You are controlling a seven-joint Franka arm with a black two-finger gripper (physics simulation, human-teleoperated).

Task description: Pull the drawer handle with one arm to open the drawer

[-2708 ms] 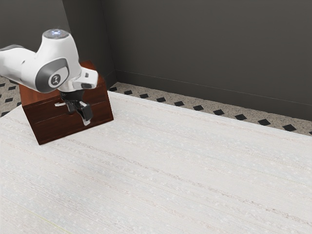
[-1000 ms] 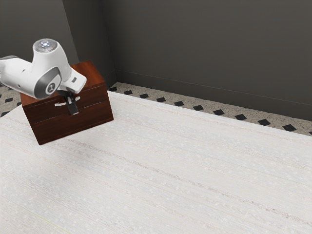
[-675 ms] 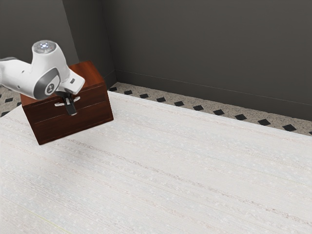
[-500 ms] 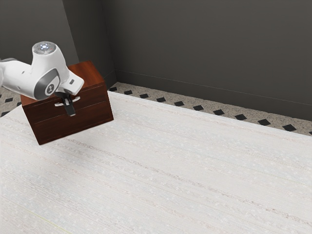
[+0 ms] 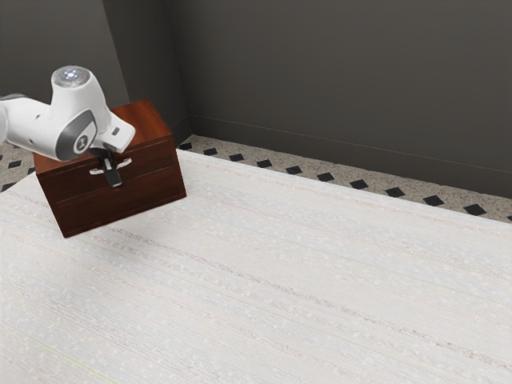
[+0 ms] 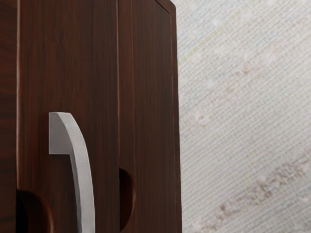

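**Pincer at the drawer handle, upper left of the frame**
The pincer sits over the silver handle of the brown drawer on the table; I cannot tell if it clamps. The white mark on the arm is too small to read.

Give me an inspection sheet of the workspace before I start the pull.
Surface: pale, textured table.
Job's things: dark wooden cabinet at the table's far corner, on the exterior view's left. The silver drawer handle sits on its upper front. That front looks flush, not pulled out.
Clutter: nothing seen.
Grippers: black gripper right at the drawer handle; grip cannot be judged.
Cables: nothing seen.
Surroundings: dark walls; speckled floor with black diamond tiles beyond the table.
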